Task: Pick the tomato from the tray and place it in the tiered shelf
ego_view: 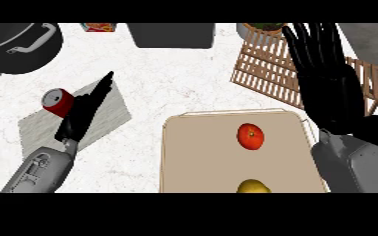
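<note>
Left hand [83, 111] flat, fingers straight, over grey mat by red can [57, 101] | round red tomato [250, 136] on beige tray [192, 155]: likely light, smooth, bruisable; take across sides | right hand [325, 75] spread above slatted wooden tiered shelf [266, 72]

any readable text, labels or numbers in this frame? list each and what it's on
None can be read.
Red can by the left hand: no legible label.
Red-and-yellow package at the top edge: print too blurred to read.
Tomato, tray, wooden shelf: no markings.
</note>
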